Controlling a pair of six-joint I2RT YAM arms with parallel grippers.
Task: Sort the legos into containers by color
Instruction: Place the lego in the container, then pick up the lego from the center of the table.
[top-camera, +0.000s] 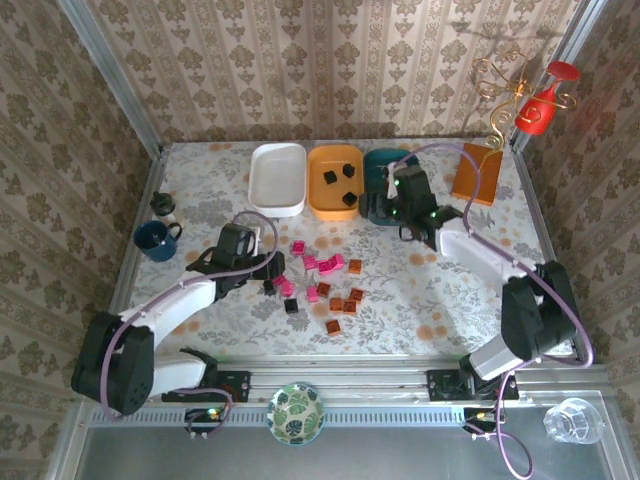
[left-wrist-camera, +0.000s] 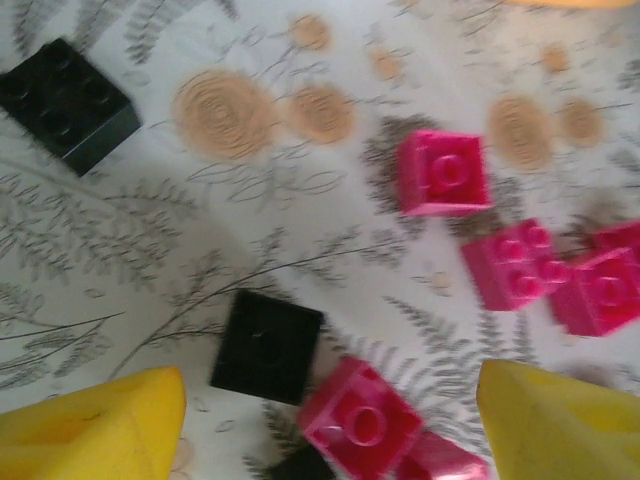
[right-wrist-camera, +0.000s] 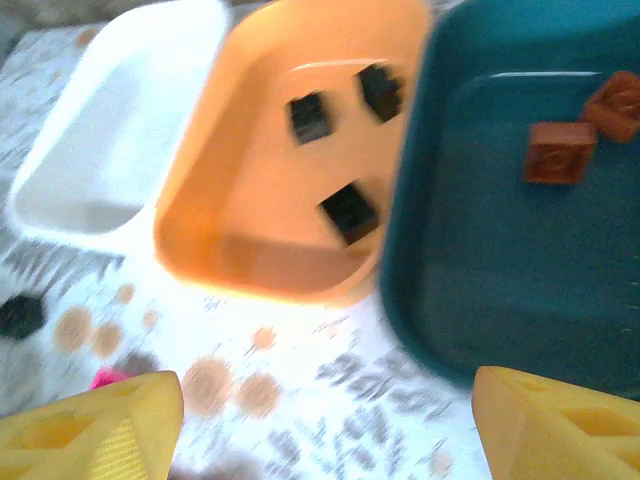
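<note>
Right claw (right-wrist-camera: 320, 425) is standing wide and empty, hanging near the front rim of the dark teal tray (right-wrist-camera: 480, 300), where two brown-orange legos (right-wrist-camera: 560, 150) are lying at upper right. Beside it the orange tray (right-wrist-camera: 230, 230) is holding three black legos (right-wrist-camera: 350, 212), and the white tray (right-wrist-camera: 90, 190) is sitting at upper left. Left claw (left-wrist-camera: 330, 430) is also gaping wide over the loose pile (top-camera: 325, 266), with a black lego (left-wrist-camera: 266, 345) and a magenta lego (left-wrist-camera: 360, 415) lying between its tips, and a dark scrap (left-wrist-camera: 300, 466) at the bottom edge, possibly another black one.

No legible text or labels
</note>
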